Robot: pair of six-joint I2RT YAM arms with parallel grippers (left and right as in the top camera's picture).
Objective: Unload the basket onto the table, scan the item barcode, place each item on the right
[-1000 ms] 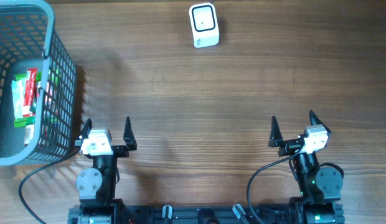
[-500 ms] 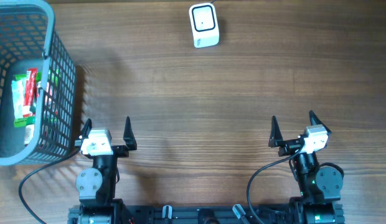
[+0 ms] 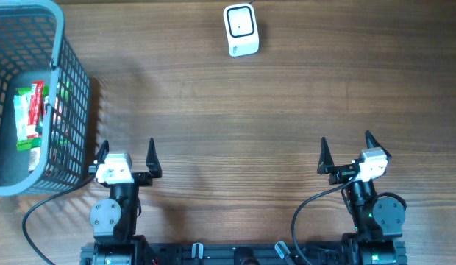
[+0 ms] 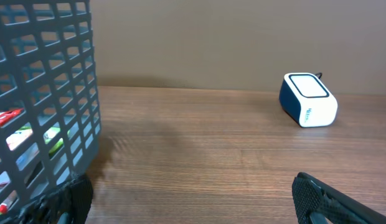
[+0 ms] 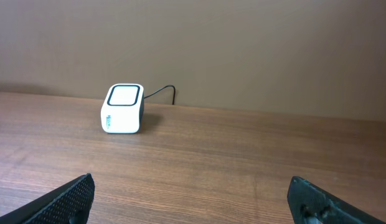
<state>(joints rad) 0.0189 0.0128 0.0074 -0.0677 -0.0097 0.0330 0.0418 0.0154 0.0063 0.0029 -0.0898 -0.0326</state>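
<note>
Basket (image 3: 75,96) stands well left of the scanner (image 3: 240,29), with green-and-red packets (image 3: 29,118) lying inside. My left gripper (image 3: 126,145) sits nearer than the scanner and to its left, fingers spread wide, holding nothing. My right gripper (image 3: 346,140), nearer and to the scanner's right, is likewise spread and empty.

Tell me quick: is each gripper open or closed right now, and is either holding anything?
Left gripper: open, holding nothing.
Right gripper: open, holding nothing.
</note>
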